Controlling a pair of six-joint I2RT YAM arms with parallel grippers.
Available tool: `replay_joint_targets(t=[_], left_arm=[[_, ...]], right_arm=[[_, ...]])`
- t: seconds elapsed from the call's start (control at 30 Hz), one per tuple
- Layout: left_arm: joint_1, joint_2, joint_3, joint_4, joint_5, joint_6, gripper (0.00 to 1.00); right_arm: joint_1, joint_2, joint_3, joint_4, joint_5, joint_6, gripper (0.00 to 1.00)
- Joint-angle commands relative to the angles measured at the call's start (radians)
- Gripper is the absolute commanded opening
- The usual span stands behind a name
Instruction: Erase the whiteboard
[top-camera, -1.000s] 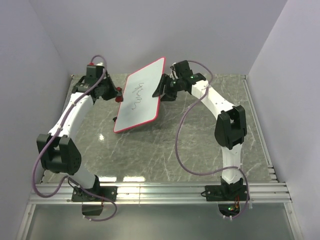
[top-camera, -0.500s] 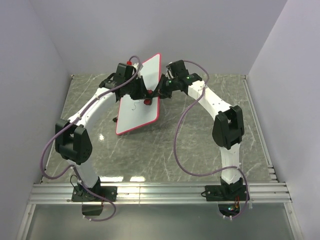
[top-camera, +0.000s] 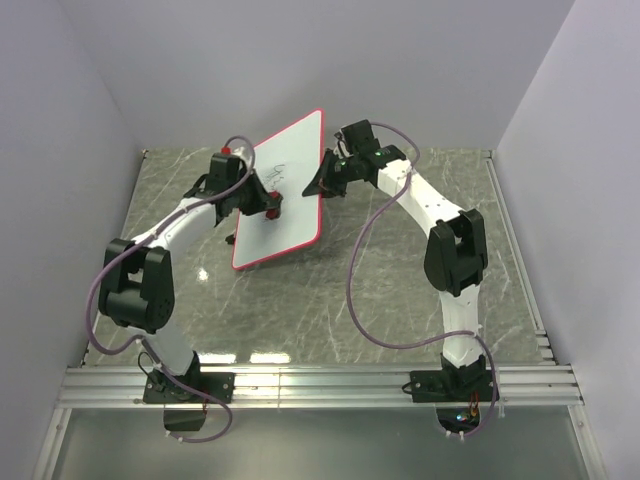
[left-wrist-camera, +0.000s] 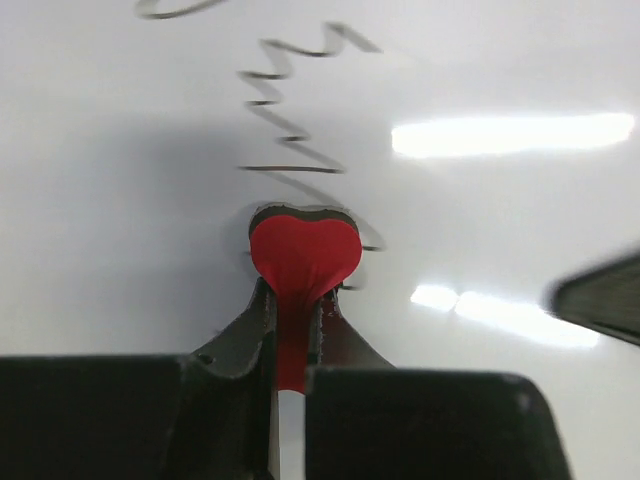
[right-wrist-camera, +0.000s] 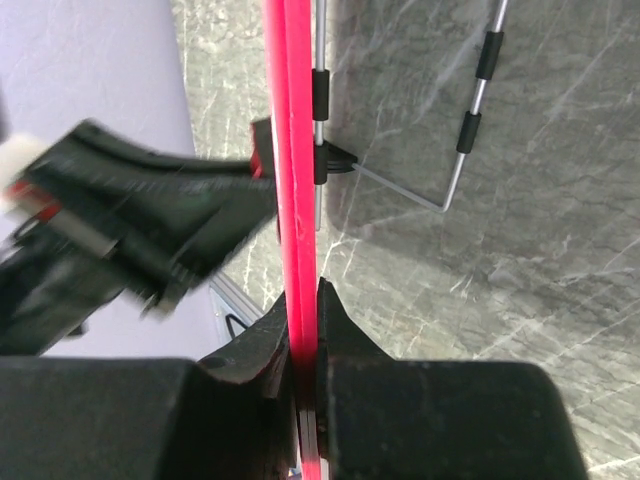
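Observation:
The whiteboard, white with a thin red rim, is held tilted up above the marble table. Dark scribbles show on its upper part, and in the left wrist view. My left gripper is shut on a small red eraser and presses it against the board face just below the scribbles. My right gripper is shut on the board's right edge; the red rim runs between its jaws.
The board's wire stand sticks out behind it over the grey marble table. Lilac walls close in the back and both sides. An aluminium rail runs along the near edge by the arm bases.
My left gripper with the eraser came from beside the board's left edge onto its face, swept right, then drew back toward the left-middle. The right gripper closed on the board, which tilted a little.

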Motion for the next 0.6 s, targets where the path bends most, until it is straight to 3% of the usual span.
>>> replay_joint_targets(t=[0.0, 0.2, 0.37, 0.57], left_arm=[[0.030, 0.048, -0.178, -0.026, -0.009, -0.008, 0.00], [0.053, 0.013, -0.242, -0.026, -0.012, 0.002, 0.00], [-0.017, -0.060, -0.226, -0.057, 0.027, 0.000, 0.00], [-0.108, -0.058, -0.037, -0.052, 0.177, -0.064, 0.00]], right_arm=[[0.013, 0.013, 0.045, -0.097, 0.019, -0.101, 0.00], [0.003, 0.018, 0.067, -0.103, 0.010, -0.094, 0.00], [-0.005, 0.024, 0.062, -0.083, 0.002, -0.068, 0.00], [-0.005, 0.026, 0.045, -0.069, -0.009, -0.060, 0.00]])
